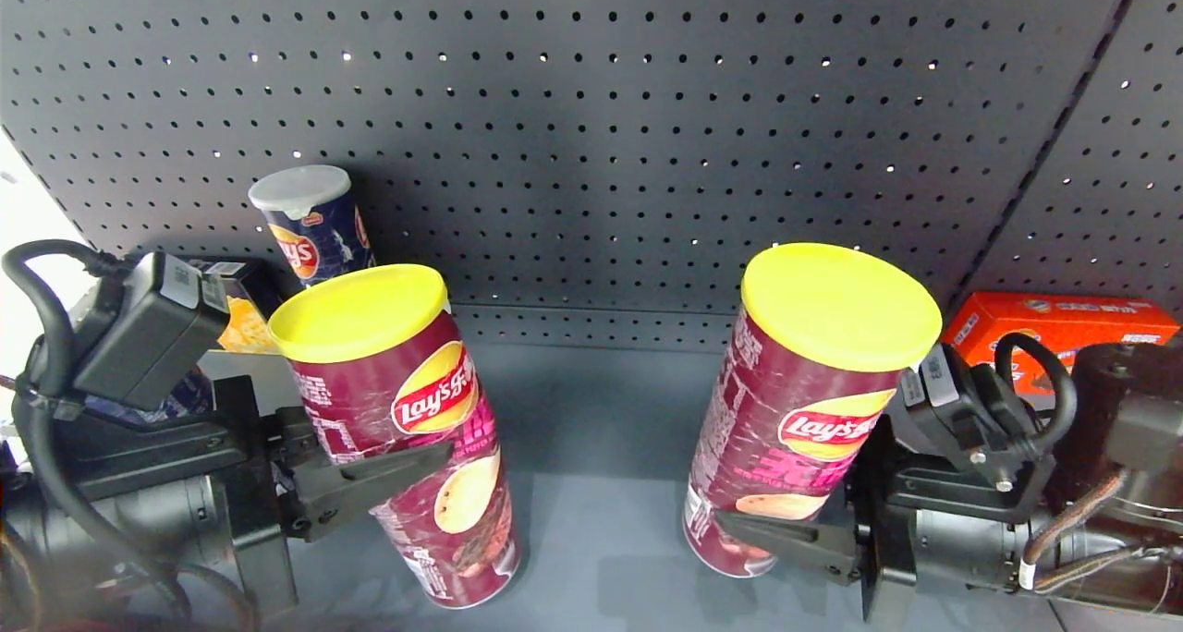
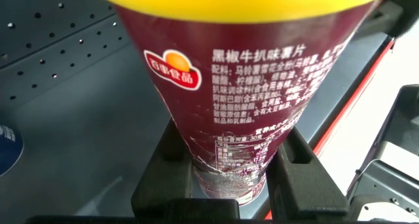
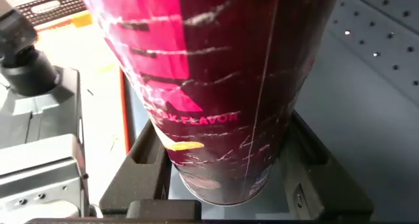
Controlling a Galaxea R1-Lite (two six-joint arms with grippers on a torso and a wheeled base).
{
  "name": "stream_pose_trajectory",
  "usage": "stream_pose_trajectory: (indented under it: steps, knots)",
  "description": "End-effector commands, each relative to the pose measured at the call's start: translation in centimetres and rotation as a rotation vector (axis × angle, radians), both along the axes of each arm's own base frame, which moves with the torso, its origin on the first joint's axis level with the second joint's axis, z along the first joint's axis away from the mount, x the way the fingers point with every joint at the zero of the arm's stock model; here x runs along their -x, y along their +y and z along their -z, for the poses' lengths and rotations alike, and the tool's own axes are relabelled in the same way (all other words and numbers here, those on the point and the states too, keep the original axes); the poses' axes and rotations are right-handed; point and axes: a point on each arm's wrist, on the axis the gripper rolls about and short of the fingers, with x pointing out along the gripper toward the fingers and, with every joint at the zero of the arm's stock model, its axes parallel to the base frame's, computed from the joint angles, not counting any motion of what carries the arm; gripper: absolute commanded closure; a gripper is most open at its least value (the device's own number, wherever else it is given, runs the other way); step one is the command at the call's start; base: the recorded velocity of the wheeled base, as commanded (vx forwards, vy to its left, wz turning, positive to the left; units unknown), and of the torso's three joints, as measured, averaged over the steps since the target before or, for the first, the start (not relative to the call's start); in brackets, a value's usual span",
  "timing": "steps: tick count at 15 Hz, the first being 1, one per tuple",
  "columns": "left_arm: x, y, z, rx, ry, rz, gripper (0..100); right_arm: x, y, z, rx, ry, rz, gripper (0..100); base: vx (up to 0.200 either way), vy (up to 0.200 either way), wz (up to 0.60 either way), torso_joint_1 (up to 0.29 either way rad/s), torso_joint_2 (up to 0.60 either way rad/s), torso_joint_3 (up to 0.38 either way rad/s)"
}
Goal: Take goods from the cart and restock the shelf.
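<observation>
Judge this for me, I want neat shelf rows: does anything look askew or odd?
Both maroon cans lean rather than stand upright: the left can, clamped in the left gripper, tips its top leftward, and the right can, in the right gripper, tips rightward. Nothing looks spilled.

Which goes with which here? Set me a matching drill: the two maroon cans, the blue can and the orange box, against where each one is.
Things:
1 left maroon can
2 right maroon can
3 blue can
4 orange box

Places:
a at the right end of the shelf
b gripped by the right claw
c at the back left, by the pegboard
d gripped by the left claw

Pairs: 1-d; 2-b; 3-c; 4-a
</observation>
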Motion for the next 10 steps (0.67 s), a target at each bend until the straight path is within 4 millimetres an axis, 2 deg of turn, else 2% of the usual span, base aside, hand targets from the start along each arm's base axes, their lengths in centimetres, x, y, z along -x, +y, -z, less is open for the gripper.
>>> stream_pose_trajectory:
  steps: [1,5,10]
  knots:
    - [0.0,0.0,0.0,-0.001,0.003,-0.001,100,0.4,0.3,1.4,0.024,0.031,-0.019,100,0.000,0.000,0.00,0.000,0.00,0.000]
    - [0.0,0.0,0.1,-0.003,0.003,-0.012,100,0.0,1.3,3.1,0.029,0.037,-0.042,100,0.000,0.000,0.00,0.000,0.00,0.000]
    - [0.0,0.0,0.2,-0.005,0.006,-0.013,100,-0.6,2.0,4.1,0.030,0.038,-0.046,100,0.000,0.000,0.00,0.000,0.00,0.000]
